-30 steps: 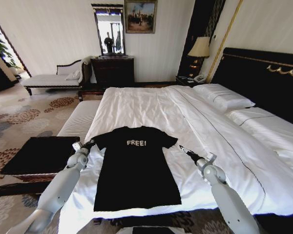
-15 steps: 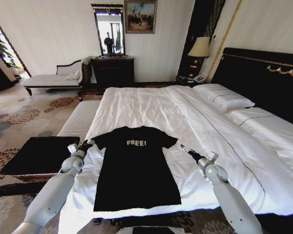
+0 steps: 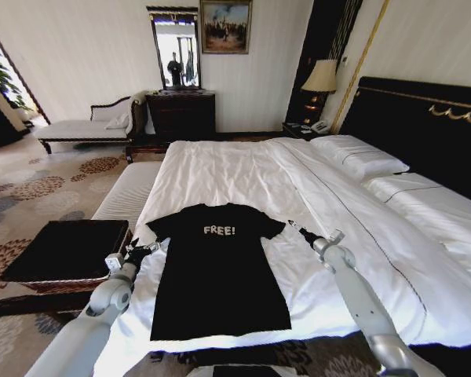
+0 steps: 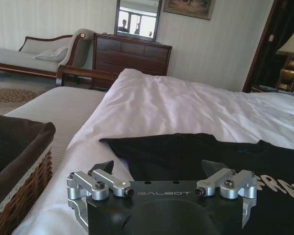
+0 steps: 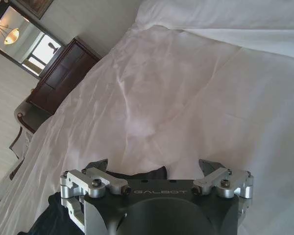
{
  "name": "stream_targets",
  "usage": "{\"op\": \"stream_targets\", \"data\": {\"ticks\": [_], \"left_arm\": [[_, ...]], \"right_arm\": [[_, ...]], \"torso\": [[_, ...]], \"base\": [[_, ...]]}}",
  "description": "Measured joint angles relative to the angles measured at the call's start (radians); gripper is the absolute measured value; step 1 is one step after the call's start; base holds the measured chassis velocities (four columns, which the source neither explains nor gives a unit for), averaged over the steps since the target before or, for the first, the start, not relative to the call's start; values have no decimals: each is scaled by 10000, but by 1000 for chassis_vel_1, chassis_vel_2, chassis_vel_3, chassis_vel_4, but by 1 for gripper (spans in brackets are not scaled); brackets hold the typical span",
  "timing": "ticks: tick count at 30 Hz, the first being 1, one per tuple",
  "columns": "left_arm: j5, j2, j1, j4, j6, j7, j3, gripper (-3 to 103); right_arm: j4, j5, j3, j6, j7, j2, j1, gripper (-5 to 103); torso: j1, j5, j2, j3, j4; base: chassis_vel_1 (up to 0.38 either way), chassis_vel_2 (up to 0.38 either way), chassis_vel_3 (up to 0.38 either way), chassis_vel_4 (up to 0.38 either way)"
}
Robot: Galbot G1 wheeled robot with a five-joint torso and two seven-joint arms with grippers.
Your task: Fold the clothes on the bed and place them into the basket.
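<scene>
The black T-shirt (image 3: 218, 271) lay flat and unfolded on the near part of the bed (image 3: 243, 169), chest up with its white "FREE!" lettering showing, collar toward the far end and hem close to the bed's near edge. The white duvet spread around it on every side, with pillows (image 3: 359, 155) against the black headboard (image 3: 424, 126) on the right. The left pincer (image 3: 141, 252) hovered just beside the shirt's left sleeve at the bed's left edge, its fingers (image 4: 101, 167) spread apart with nothing between them. The right pincer (image 3: 297, 230) was poised just beside the right sleeve over the duvet, its fingers (image 5: 208, 166) likewise apart and empty. On the bench to the left of the bed stood the basket (image 3: 63, 253), brown wicker with a dark lining, close to the left arm.
</scene>
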State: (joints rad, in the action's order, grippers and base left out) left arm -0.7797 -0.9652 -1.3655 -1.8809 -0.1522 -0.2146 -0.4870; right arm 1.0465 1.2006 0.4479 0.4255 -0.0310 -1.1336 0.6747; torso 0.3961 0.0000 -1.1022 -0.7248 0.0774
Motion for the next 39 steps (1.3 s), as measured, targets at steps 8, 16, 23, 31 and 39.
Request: {"op": "stream_targets", "data": {"ticks": [8,16,23,31,39], "left_arm": [[169,-244,-712,-649,0,-22,-153,100],[219,-401,-862,-817,0,-33,-184,100],[196,-344,-952,-939,-8,-64,-238,100],[125,-325,-1048,-1051,-24,-94,-332,100],[71,-313,-1010,-1042,-29,-132,-356,100]], "right_arm": [[-1871,-438,-25,-6,-388,-517,-1033,100],[-1793,-354,73,85,-423,-619,-956,100],[-1730,-350,84,121,-592,-720,-881,100],[-1617,-273,165,119,-620,-791,-820,68],[-1654,-266,142,193,-606,-778,-812,41]], "torso": [[0,0,0,0,3],[0,0,0,0,7],[1,1,0,0,6],[1,0,0,0,4],[1,0,0,0,5]], "base": [[0,0,0,0],[0,0,0,0],[0,0,0,0],[0,0,0,0],[0,0,0,0]]}}
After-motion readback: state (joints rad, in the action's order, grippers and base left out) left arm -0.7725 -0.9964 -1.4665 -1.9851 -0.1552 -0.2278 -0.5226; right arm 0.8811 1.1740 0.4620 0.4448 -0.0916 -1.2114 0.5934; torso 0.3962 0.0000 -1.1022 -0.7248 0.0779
